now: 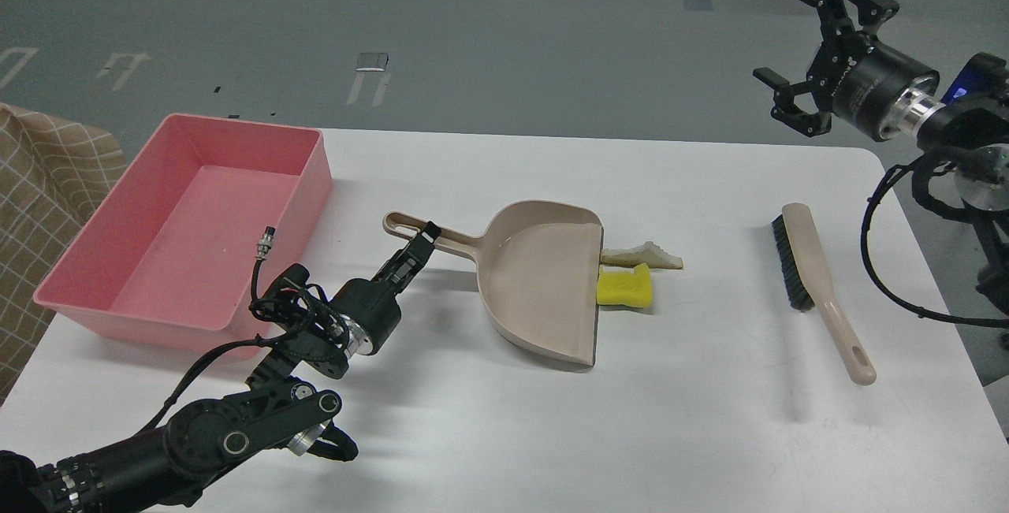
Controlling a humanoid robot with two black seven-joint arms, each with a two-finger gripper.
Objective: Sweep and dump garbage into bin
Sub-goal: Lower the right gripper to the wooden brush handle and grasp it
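Note:
The yellow sponge (624, 288) and the white bread wedge (642, 255) lie on the white table (709, 418), touching the open mouth of the beige dustpan (544, 276). My left gripper (424, 239) is shut on the dustpan handle, with the pan flat on the table. The pink bin (189, 221) stands at the table's left, empty. My right gripper (800, 36) is open and empty, held high beyond the table's far right corner.
A beige hand brush (816, 284) with black bristles lies on the table's right side, handle toward me. A checked tan cloth (39, 206) is off the left edge. The right arm's cables hang past the right edge.

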